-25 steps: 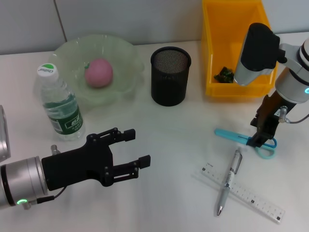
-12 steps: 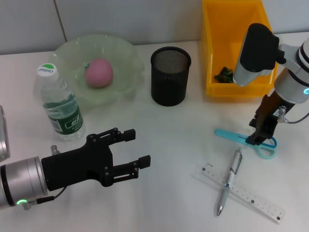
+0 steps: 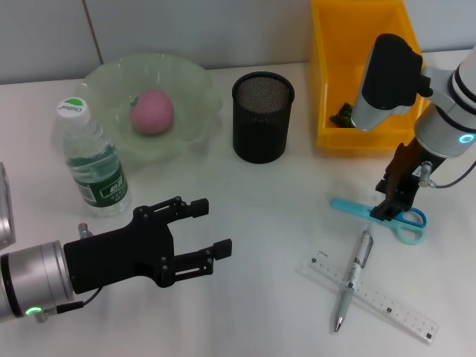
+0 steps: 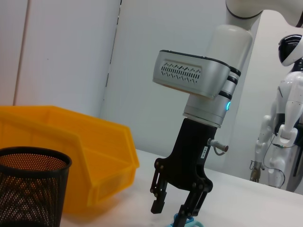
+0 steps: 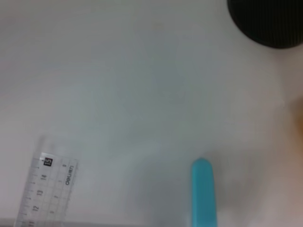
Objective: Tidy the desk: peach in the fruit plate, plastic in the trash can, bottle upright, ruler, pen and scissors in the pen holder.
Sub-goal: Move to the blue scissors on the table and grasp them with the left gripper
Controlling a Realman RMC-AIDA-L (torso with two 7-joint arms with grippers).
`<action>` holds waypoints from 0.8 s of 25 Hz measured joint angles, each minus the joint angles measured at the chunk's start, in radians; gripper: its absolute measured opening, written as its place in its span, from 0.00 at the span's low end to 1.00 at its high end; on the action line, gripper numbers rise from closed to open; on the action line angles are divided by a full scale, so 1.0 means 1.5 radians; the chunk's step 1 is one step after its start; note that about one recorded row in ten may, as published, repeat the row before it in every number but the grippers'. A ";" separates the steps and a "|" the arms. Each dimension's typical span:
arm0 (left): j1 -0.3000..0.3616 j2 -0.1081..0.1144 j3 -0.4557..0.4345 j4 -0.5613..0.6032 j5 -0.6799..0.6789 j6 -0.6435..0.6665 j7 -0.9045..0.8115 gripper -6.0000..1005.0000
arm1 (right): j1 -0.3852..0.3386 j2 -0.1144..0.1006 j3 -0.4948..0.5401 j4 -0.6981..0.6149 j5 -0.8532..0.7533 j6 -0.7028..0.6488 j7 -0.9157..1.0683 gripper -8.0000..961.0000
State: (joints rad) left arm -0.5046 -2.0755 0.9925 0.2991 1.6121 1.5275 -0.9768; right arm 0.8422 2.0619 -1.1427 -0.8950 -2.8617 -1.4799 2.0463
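The blue scissors (image 3: 378,216) lie flat on the white desk (image 3: 275,223), in front of the yellow bin (image 3: 357,74). The right gripper (image 3: 388,205) is right on top of them, near the handle rings, with its two fingers a little apart on each side of the scissors. I cannot tell if they pinch the scissors yet. From the left wrist view, the right gripper (image 4: 177,210) points straight down with its tips at the blue handle (image 4: 187,221).

Closer to the robot than the scissors, the pen (image 3: 353,277) lies across the clear ruler (image 3: 372,295), and they touch in the middle. The black mesh pen holder (image 3: 262,116) stands to the left of the yellow bin. Some dark plastic (image 3: 343,113) sits inside the bin.

Left of the pen holder is the green fruit plate (image 3: 152,104) with the pink peach (image 3: 152,111) in it. The water bottle (image 3: 91,160) stands up next to the plate.

The left gripper (image 3: 201,236) hangs in front of the bottle, wide open, holding nothing
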 joint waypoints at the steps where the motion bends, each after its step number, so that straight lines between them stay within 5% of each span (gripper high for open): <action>1: 0.000 0.000 0.000 0.000 0.000 0.000 0.000 0.78 | 0.000 0.000 0.000 0.000 0.000 0.000 0.000 0.51; 20: 0.000 0.002 0.000 0.000 0.000 -0.001 0.001 0.78 | 0.009 0.004 -0.001 0.025 0.000 0.018 0.000 0.51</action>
State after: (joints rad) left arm -0.5046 -2.0722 0.9925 0.2991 1.6121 1.5265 -0.9756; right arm 0.8560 2.0676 -1.1443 -0.8579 -2.8621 -1.4532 2.0463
